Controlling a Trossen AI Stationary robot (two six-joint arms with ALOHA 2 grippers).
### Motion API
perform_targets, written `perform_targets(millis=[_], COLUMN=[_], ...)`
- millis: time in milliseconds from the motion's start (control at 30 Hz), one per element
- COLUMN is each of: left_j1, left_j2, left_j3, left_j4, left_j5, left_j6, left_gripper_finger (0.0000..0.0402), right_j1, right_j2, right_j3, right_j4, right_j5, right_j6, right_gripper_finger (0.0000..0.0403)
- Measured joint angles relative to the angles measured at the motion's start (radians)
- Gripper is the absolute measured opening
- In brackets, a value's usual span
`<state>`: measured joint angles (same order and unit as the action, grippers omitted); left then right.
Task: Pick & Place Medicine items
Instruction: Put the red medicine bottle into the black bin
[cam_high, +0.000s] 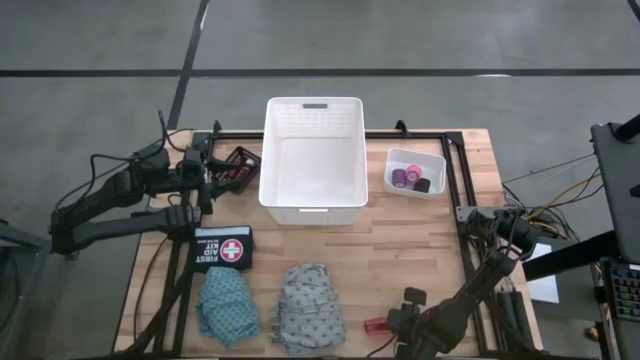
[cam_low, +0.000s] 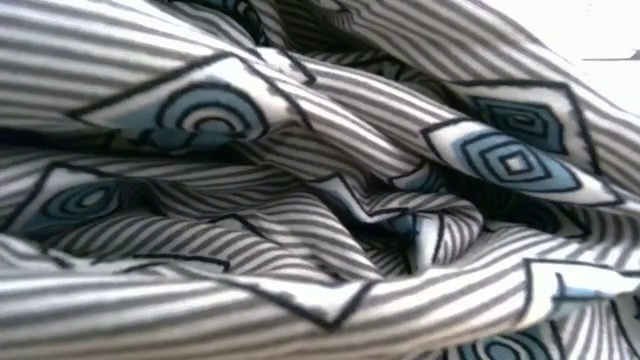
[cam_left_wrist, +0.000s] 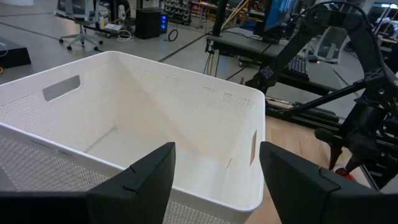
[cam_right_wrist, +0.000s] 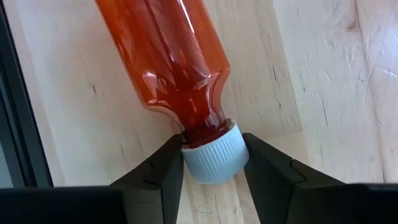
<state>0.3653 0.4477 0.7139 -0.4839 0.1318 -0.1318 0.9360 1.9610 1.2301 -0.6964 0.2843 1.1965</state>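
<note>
Bottle work sits at the near edge of the bench (cam_high: 420, 230): the right end effector (cam_right_wrist: 211, 163) is down low at the near right, its two fingers pinching the white cap of a red bottle (cam_right_wrist: 171, 59) that lies flat on the wood, so the grip falls on the ridged end, not the smooth body. From above, that bottle (cam_high: 376, 326) shows just left of the right end effector (cam_high: 403, 322), well apart from the white basket (cam_high: 311, 112) at the far middle, which looks like the likely drop place and appears empty. The left end effector (cam_left_wrist: 214, 168) hovers beside the basket's left wall with fingers spread and nothing between them, apparently waiting. A small clear tub (cam_high: 414, 172) right of the basket keeps the purple, pink and black rolls (cam_high: 410, 180) together. The teal cloth (cam_high: 226, 305) and grey cloth (cam_high: 309, 308) lie crumpled at the near left and near middle, beside a first aid pouch (cam_high: 222, 247). More red bottles (cam_high: 233, 166) rest left of the basket, partly hidden by the left arm.
</note>
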Motion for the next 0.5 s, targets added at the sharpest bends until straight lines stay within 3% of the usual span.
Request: perform_targets(millis=[500], left_j1=[0.0], left_j2=[0.0], left_j3=[0.0], left_j4=[0.0], left_j5=[0.0], left_j6=[0.0], left_gripper_finger=[0.024], right_j1=[0.001], right_j2=[-0.005], right_j3=[0.112], right_j4=[-0.047], right_j5=[0.127], right_j6=[0.01], right_gripper_finger=[0.0141])
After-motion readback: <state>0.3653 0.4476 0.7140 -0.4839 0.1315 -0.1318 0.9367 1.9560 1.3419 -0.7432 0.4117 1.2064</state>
